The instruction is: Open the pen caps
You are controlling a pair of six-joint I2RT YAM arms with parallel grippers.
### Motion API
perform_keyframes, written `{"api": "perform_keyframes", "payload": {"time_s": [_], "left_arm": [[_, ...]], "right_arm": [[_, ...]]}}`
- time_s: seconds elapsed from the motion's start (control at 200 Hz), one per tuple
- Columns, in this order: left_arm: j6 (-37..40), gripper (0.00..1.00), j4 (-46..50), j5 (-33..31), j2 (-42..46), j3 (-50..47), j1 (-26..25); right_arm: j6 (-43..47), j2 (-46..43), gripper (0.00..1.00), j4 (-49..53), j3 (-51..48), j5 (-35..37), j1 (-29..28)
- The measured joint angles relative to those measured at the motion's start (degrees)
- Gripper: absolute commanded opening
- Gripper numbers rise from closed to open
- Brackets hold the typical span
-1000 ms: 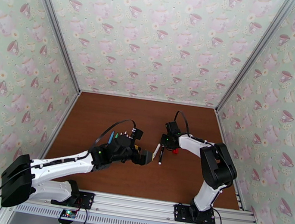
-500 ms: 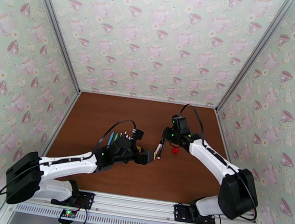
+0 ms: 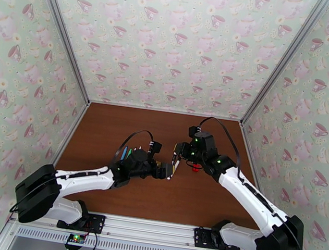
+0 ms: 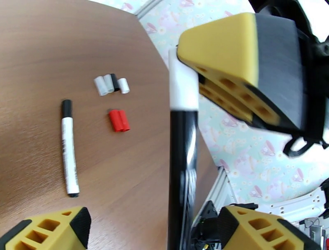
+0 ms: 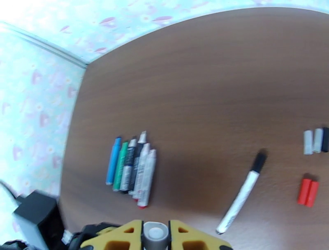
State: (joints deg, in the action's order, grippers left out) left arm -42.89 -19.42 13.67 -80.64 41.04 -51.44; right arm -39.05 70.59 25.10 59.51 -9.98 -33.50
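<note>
Right fingers (image 5: 123, 238) clamped on smooth white pen (image 4: 184, 90) end; left fingers (image 4: 49, 230) spread wide, straddling its glossy black cylindrical section.

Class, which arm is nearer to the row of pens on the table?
Left. The left arm passes right beside the row of pens; the right arm is well off to their right.

Your two red caps (image 4: 119, 120) lie side by side. Near them, pale caps (image 4: 104, 85) and a black cap (image 4: 115, 82) form a row.
</note>
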Motion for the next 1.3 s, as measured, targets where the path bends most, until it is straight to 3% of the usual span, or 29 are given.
{"api": "perform_keyframes", "payload": {"time_s": [0.27, 0.426, 0.741, 0.826, 1.107, 1.302], "left_arm": [[-0.4, 0.49, -0.6, 1.0, -0.9, 1.0, 0.0], [-0.2, 0.42, -0.2, 1.0, -0.9, 1.2, 0.0], [1.4, 0.16, 0.7, 1.2, -0.7, 1.3, 0.0], [1.8, 0.11, 1.6, 1.2, -0.3, 1.5, -0.2], [2.9, 0.07, 2.8, 1.6, 1.9, 1.3, -0.1], [3.1, 0.07, 1.6, 4.0, 3.0, 0.7, -0.1]], "right_arm": [[-2.9, -0.5, 0.19, -2.2, -0.6, -1.0, -2.2], [-4.5, -1.3, 0.19, -3.9, -2.3, -1.0, -2.4], [-5.4, -1.3, 0.2, -5.1, -2.3, -1.2, -2.6], [-5.5, -1.4, 0.27, -5.2, -2.5, -1.2, -2.8], [-5.7, -2.7, 0.42, -5.3, -2.6, -2.4, -2.8], [-5.8, -3.5, 0.44, -6.2, -2.6, -6.3, -2.8]]}}
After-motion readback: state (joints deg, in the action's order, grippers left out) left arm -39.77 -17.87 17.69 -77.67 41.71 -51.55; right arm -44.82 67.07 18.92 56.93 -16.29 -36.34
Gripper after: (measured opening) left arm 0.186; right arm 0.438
